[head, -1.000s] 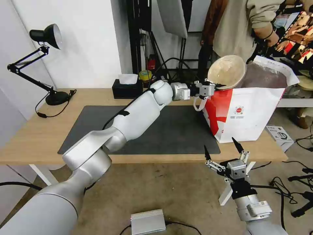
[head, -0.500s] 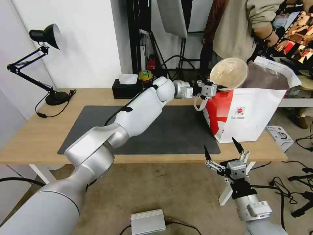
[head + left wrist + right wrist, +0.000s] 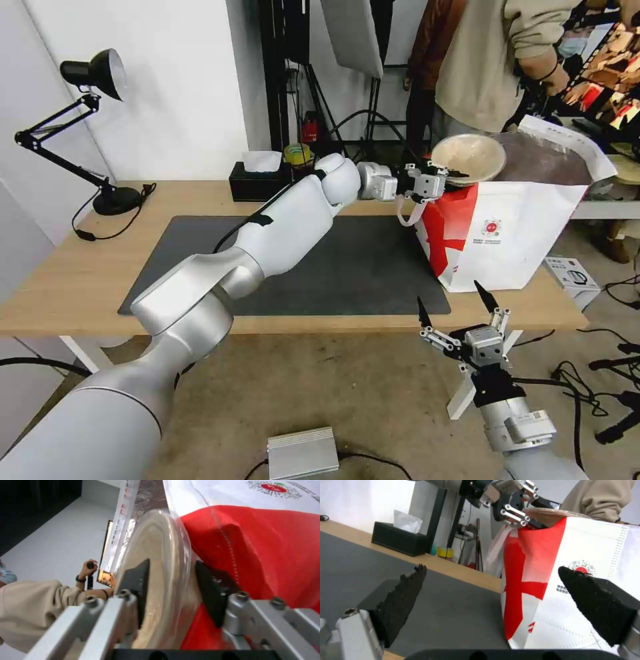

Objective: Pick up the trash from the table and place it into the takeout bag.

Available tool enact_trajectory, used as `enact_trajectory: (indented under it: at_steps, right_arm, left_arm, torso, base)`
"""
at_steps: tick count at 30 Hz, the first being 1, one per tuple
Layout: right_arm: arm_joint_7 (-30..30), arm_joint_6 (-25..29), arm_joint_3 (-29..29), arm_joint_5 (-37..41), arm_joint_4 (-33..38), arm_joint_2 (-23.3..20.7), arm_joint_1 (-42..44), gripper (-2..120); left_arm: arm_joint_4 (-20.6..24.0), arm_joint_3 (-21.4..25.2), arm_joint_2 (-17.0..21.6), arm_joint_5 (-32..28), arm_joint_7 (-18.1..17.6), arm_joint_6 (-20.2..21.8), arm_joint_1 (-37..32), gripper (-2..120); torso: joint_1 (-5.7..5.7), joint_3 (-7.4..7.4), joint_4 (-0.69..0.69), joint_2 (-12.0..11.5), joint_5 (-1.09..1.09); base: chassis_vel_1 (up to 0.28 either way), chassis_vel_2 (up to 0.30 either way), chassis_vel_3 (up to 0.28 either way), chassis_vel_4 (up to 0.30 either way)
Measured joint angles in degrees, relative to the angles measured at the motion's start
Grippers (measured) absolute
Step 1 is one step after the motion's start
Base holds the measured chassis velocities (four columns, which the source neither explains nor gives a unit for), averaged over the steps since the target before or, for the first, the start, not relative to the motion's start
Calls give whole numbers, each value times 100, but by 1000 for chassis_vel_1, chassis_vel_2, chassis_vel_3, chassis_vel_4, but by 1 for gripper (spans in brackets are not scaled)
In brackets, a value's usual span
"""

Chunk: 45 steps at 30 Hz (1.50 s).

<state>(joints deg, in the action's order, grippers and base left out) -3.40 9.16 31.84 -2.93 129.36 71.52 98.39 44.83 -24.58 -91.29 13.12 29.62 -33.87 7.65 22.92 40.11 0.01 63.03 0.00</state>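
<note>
At upper right of the head view, the left gripper [image 3: 445, 179] is letting go of the rim of the tan paper bowl [image 3: 468, 157] over the open mouth of the takeout bag [image 3: 513, 233], which stands at the right end of the counter [image 3: 67, 280]. Below the counter edge at lower right, the right gripper [image 3: 459, 301] hangs spread wide, holding nothing.

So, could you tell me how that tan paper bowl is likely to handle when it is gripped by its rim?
The tan paper bowl is probably light: the left gripper held it by the rim alone. Its thin wall may flex under the fingers. It looks empty, so spills seem unlikely.
</note>
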Motion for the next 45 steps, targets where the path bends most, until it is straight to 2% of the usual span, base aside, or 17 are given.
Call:
enact_trajectory:
  at_steps: [1, 4, 10, 16, 20, 35, 45]
  right_arm:
    - [0, 0, 0, 0, 0, 0, 0, 100]
    - [0, 0, 0, 0, 0, 0, 0, 100]
    - [0, 0, 0, 0, 0, 0, 0, 100]
    - [0, 0, 0, 0, 0, 0, 0, 100]
    - [0, 0, 0, 0, 0, 0, 0, 100]
    - [0, 0, 0, 0, 0, 0, 0, 100]
    - [0, 0, 0, 0, 0, 0, 0, 100]
  left_arm:
    - [0, 0, 0, 0, 0, 0, 0, 45]
    - [22, -12, 0, 82, -5, -44, 34, 61]
    - [31, -36, 0, 85, -19, -45, 59, 72]
    - [62, -69, -1, -16, -51, -44, 59, 79]
    - [62, -81, -1, -18, -181, -43, 73, 90]
    - [30, 10, -1, -37, -597, -76, 83, 100]
    - [-10, 162, 3, -463, -961, -229, 98, 100]
  torso:
    - [0, 0, 0, 0, 0]
    - [0, 0, 0, -1, 0]
    - [0, 0, 0, -1, 0]
    - [0, 0, -1, -1, 0]
    - [0, 0, -1, -1, 0]
    - [0, 0, 0, -1, 0]
    - [0, 0, -1, -1, 0]
  base:
    - [0, 0, 0, 0]
    - [0, 0, 0, 0]
    - [0, 0, 0, 0]
    - [0, 0, 0, 0]
    - [0, 0, 0, 0]
    - [0, 0, 0, 0]
    - [0, 0, 0, 0]
